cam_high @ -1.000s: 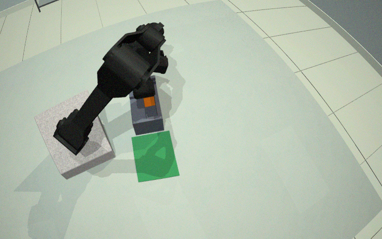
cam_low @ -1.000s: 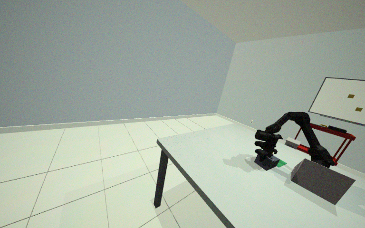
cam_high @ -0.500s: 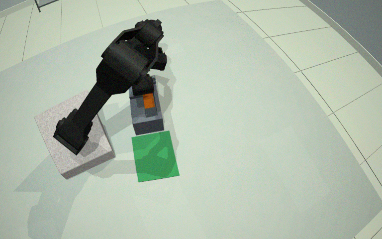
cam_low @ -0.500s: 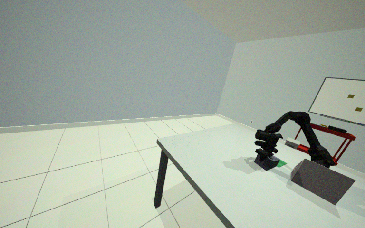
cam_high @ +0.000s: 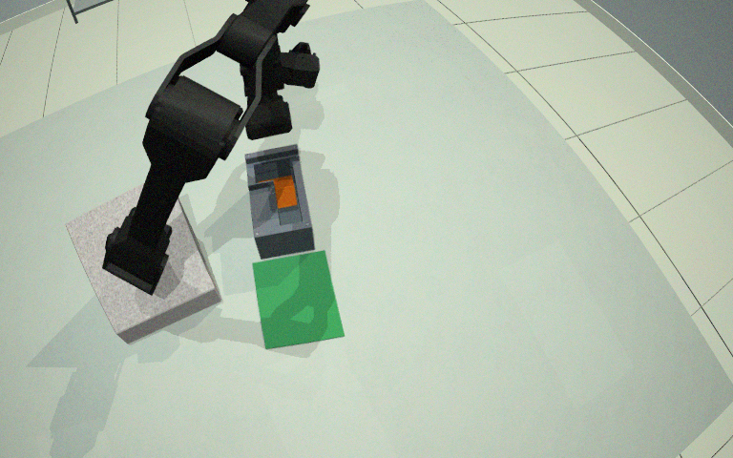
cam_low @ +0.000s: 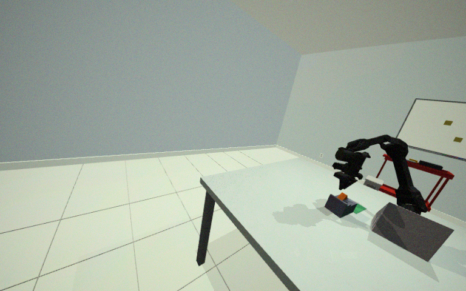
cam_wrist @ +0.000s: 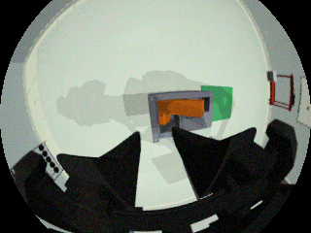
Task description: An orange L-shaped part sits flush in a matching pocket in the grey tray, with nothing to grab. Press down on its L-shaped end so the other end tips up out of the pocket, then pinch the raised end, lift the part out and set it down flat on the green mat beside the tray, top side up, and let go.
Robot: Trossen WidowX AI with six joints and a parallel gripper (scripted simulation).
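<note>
The orange L-shaped part [cam_high: 286, 195] [cam_low: 342, 196] [cam_wrist: 185, 108] sits tipped in the pocket of the grey tray [cam_high: 286, 243] [cam_low: 338, 208] [cam_wrist: 154, 118]. Its L-shaped end is sunk at the far end of the pocket. Its other end stands raised above the tray top, towards the green mat [cam_high: 289, 301] [cam_low: 359, 208] [cam_wrist: 223, 103], with bare pocket floor showing beyond it in the top view. My gripper [cam_high: 269, 134] [cam_low: 344, 185] [cam_wrist: 155, 132] is partly open and empty. It hangs above and just beyond the tray's far end, clear of the part.
The arm stands on a speckled block [cam_high: 161, 318] [cam_low: 415, 236] to the left of the tray and mat in the top view. The mat lies just off the tray's near end. A red cart [cam_low: 449, 174] [cam_wrist: 282, 104] stands away behind the table.
</note>
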